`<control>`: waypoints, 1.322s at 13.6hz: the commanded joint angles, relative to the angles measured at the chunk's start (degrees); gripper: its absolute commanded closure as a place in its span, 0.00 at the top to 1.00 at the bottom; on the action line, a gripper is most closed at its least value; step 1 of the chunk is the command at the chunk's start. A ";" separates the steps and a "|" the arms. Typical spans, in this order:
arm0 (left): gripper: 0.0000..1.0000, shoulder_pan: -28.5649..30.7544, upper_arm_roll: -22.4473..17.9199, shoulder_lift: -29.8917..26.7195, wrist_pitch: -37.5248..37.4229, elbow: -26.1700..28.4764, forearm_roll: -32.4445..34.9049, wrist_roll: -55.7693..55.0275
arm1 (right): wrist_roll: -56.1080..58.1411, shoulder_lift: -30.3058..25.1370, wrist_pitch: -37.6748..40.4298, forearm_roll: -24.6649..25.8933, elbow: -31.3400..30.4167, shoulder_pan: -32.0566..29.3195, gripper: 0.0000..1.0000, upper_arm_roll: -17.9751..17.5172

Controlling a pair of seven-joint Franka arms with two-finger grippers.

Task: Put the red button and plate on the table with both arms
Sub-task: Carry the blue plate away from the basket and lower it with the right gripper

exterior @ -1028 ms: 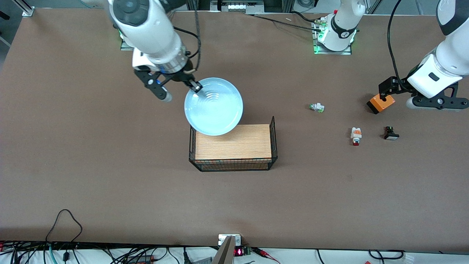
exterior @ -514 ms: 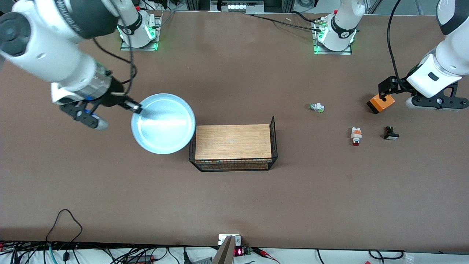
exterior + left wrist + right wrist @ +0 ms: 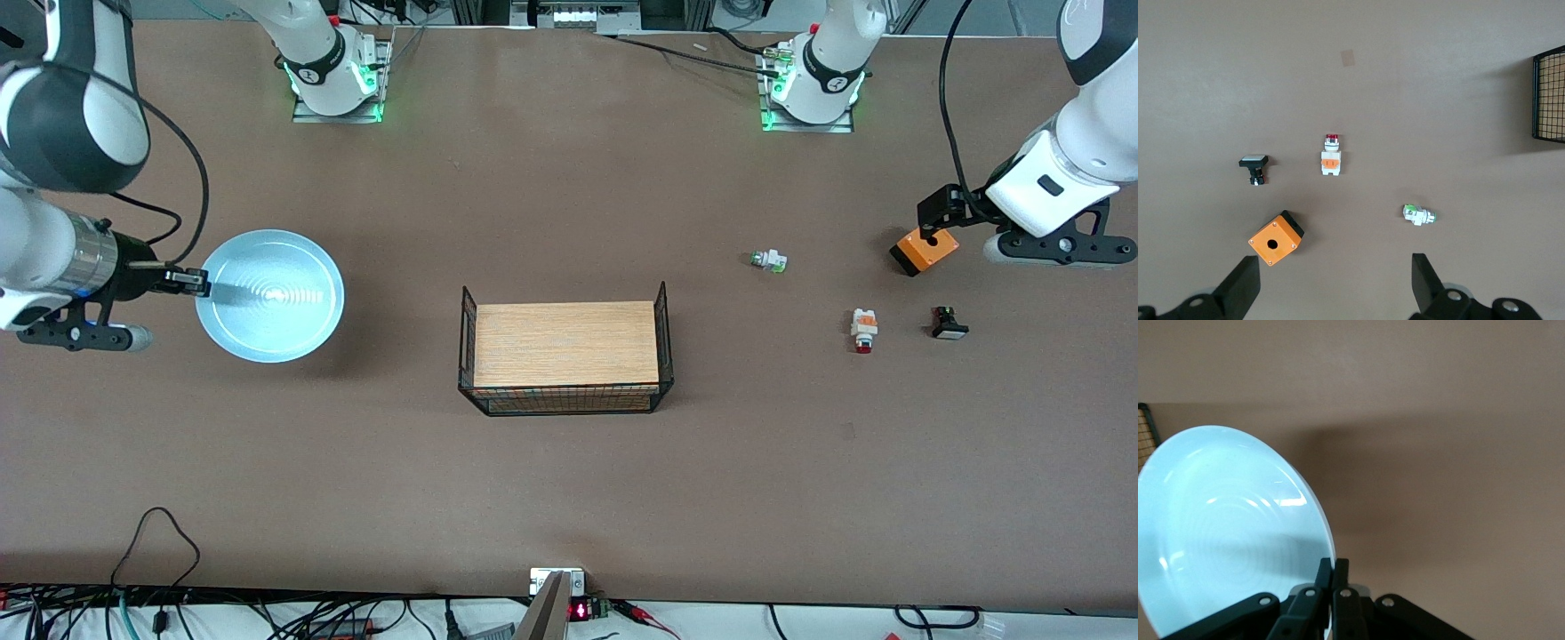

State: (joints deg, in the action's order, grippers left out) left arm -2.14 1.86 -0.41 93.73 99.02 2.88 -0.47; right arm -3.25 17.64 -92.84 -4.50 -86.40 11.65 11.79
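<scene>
One half looks done: the red button (image 3: 863,330) is lying on the surface (image 3: 569,498) at the frame's middle right, while the right gripper (image 3: 188,282), at middle left, is pinching the plate (image 3: 269,295) aloft; the left gripper (image 3: 942,222) is waiting wide apart.

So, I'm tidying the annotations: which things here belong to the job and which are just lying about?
Belonging to the job:
- plate, pinched at its rim by the right gripper
- red button, lying on the table
- left gripper, open

Lying about:
- wire basket stand
- white-and-green part
- black-and-white part
- orange box
</scene>
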 commanded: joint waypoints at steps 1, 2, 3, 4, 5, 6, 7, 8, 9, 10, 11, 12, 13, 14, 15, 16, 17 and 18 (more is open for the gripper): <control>1.00 -0.06 -0.10 -0.38 -1.18 -0.67 -1.13 0.12 | 6.13 -2.34 -9.16 1.77 -10.33 -2.24 0.00 -0.98; 1.00 -0.06 -0.10 -0.38 -1.18 -0.76 -1.13 0.12 | 8.76 -2.78 -17.03 1.86 -16.81 -3.99 0.00 -0.98; 1.00 -0.14 -0.01 -0.38 -1.18 -0.76 -1.13 0.12 | 10.35 -2.78 -21.63 1.78 -20.35 -5.05 0.00 -1.07; 1.00 -0.06 -0.01 -0.38 -1.18 -0.76 -1.13 0.12 | 11.76 -2.61 -27.42 1.69 -24.13 -5.58 0.00 -1.07; 1.00 -0.06 -0.01 -0.38 -1.18 -0.76 -1.13 0.12 | 14.04 -2.61 -33.75 1.60 -28.78 -6.11 0.00 -1.07; 1.00 -0.06 0.07 -0.29 -1.18 -0.76 -1.13 0.12 | 15.19 -2.52 -39.38 1.60 -32.66 -6.46 0.00 -1.07; 1.00 -0.14 0.07 -0.38 -1.18 -0.76 -1.13 0.12 | 16.33 -2.34 -43.87 1.51 -35.74 -6.81 0.00 -1.07; 1.00 -0.14 0.07 -0.29 -1.18 -0.76 -1.13 0.12 | 17.04 -1.73 -47.05 1.51 -37.69 -7.25 0.00 -1.07; 1.00 -0.14 0.07 -0.29 -1.18 -0.76 -1.13 0.12 | 17.74 -0.77 -49.17 1.51 -39.01 -7.43 0.00 -1.07; 1.00 -0.14 0.07 -0.29 -1.18 -0.76 -1.04 0.12 | 18.88 0.37 -51.02 1.51 -39.46 -7.61 0.00 -1.07; 1.00 -0.14 0.07 -0.29 -1.18 -0.76 -1.04 0.12 | 19.94 1.69 -52.17 1.51 -39.38 -7.78 0.00 -1.16; 1.00 -0.14 0.07 -0.29 -1.18 -0.76 -0.95 0.12 | 20.47 1.87 -52.09 1.43 -39.11 -7.87 0.10 -1.07; 1.00 -0.14 0.07 -0.29 -1.18 -0.76 -0.95 0.12 | 19.52 1.44 -51.83 0.47 -38.85 -7.87 0.93 -1.16; 1.00 -0.14 0.07 -0.29 -1.18 -0.76 -0.95 0.12 | 18.12 0.39 -51.13 -0.41 -38.50 -7.61 1.00 -1.25; 1.00 -0.14 0.07 -0.29 -1.18 -0.76 -0.95 0.12 | 15.40 -0.49 -48.77 -0.42 -37.45 -7.35 1.00 -1.51; 1.00 -0.14 0.07 -0.38 -1.18 -0.76 -0.95 0.12 | 13.38 -0.93 -45.79 -0.33 -35.79 -6.82 1.00 -1.60; 1.00 -0.14 0.07 -0.38 -1.18 -0.76 -0.95 0.03 | 10.57 -1.46 -42.11 -0.33 -33.68 -5.69 1.00 -1.60; 1.00 -0.14 0.07 -0.29 -1.18 -0.76 -0.95 0.12 | 7.76 -1.73 -38.50 -0.42 -31.40 -4.37 1.00 -1.60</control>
State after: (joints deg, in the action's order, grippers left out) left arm -2.19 1.97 -0.41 93.72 99.00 2.88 -0.47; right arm 9.27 17.63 -137.73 -4.28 -121.35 5.66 10.79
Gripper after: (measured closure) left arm 0.000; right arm 0.445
